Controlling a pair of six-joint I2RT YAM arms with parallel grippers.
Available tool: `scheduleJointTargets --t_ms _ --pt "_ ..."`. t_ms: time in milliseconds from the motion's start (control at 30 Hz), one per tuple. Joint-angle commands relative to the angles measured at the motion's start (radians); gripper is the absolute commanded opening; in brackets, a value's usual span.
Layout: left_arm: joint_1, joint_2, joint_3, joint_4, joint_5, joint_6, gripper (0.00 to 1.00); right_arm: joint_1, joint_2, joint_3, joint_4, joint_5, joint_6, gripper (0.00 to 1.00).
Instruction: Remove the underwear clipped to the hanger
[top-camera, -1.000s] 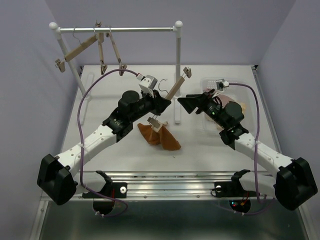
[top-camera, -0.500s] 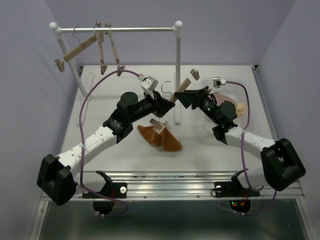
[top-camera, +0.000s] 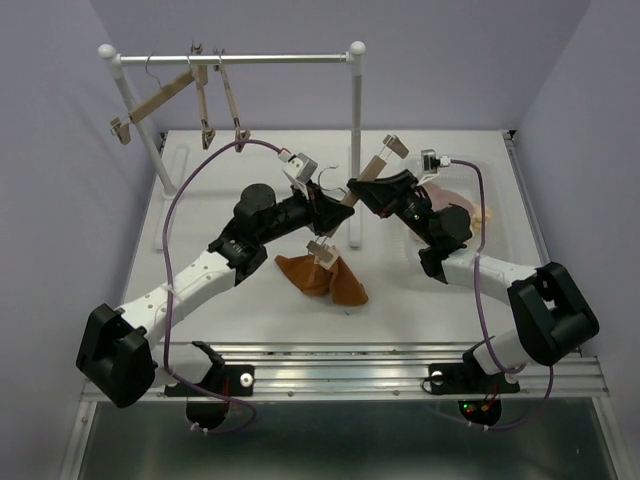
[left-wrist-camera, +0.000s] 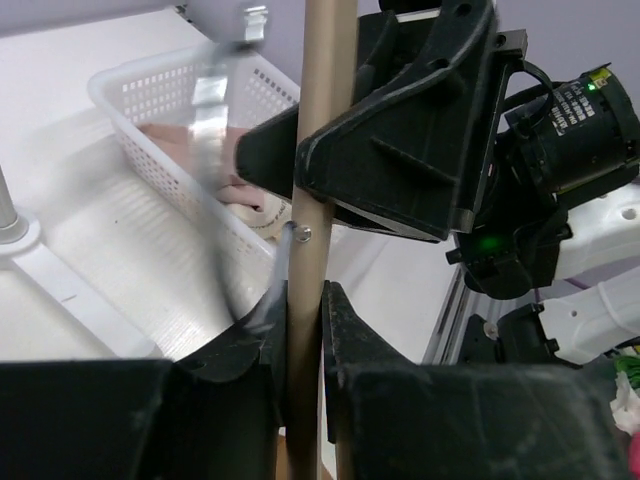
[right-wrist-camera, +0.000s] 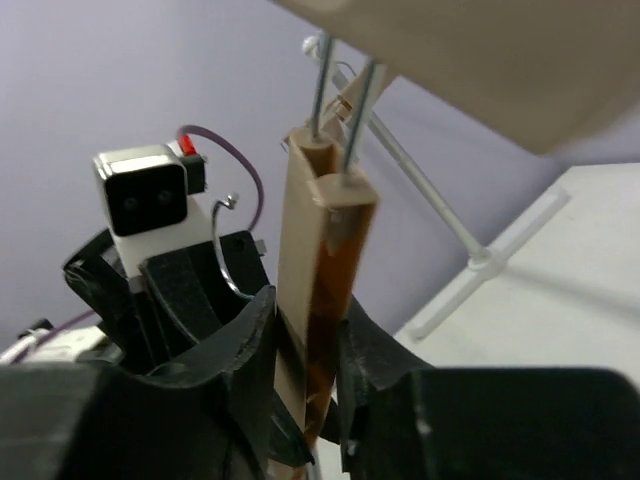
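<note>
A wooden hanger (top-camera: 378, 165) is held tilted above the table's middle. My left gripper (top-camera: 337, 203) is shut on its bar (left-wrist-camera: 318, 150). The hanger's lower clip (top-camera: 320, 248) pinches the rust brown underwear (top-camera: 335, 282), which droops onto the table. My right gripper (top-camera: 362, 188) faces the left one and is shut on the hanger's bar, below the upper clip (right-wrist-camera: 322, 250), its fingers (right-wrist-camera: 240, 330) pressing both sides. In the right wrist view one side of the bar looks brown. Pink underwear (left-wrist-camera: 180, 135) and cream underwear (left-wrist-camera: 255, 205) lie in the basket.
A white basket (top-camera: 478, 200) sits at the back right, partly behind my right arm. The white clothes rack (top-camera: 280, 59) spans the back, with three empty wooden hangers (top-camera: 160, 95) on its left end. Its right post (top-camera: 356, 120) stands just behind both grippers.
My right gripper moved a little left beside the hanger and closed on its bar. The left gripper kept its hold, and the hanger shifted slightly.
</note>
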Motion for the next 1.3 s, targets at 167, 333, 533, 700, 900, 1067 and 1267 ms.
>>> scheduleJointTargets --t_ms 167,333,533,700,900,1067,1267 --pt "0.013 -0.027 0.002 0.103 0.036 -0.027 0.30 -0.004 -0.056 0.003 0.070 0.065 -0.046 0.01" --pt "0.013 -0.053 -0.013 0.100 0.019 -0.021 0.79 -0.004 -0.087 -0.014 0.021 0.122 -0.051 0.01" --pt "0.019 -0.082 -0.007 0.019 -0.046 -0.015 0.99 -0.004 -0.129 -0.023 -0.021 0.129 -0.081 0.01" --pt "0.056 -0.098 -0.010 -0.109 -0.061 -0.014 0.99 -0.004 -0.187 -0.041 -0.053 0.123 -0.130 0.01" --pt "0.108 -0.116 -0.081 -0.098 0.008 -0.076 0.99 -0.013 -0.234 -0.038 -0.100 0.129 -0.169 0.01" --pt "0.120 -0.173 -0.136 -0.054 0.028 -0.099 0.99 -0.013 -0.239 -0.028 -0.108 0.111 -0.186 0.01" --pt "0.125 -0.176 -0.148 -0.051 0.088 -0.105 0.99 -0.013 -0.207 0.001 -0.070 0.094 -0.158 0.01"
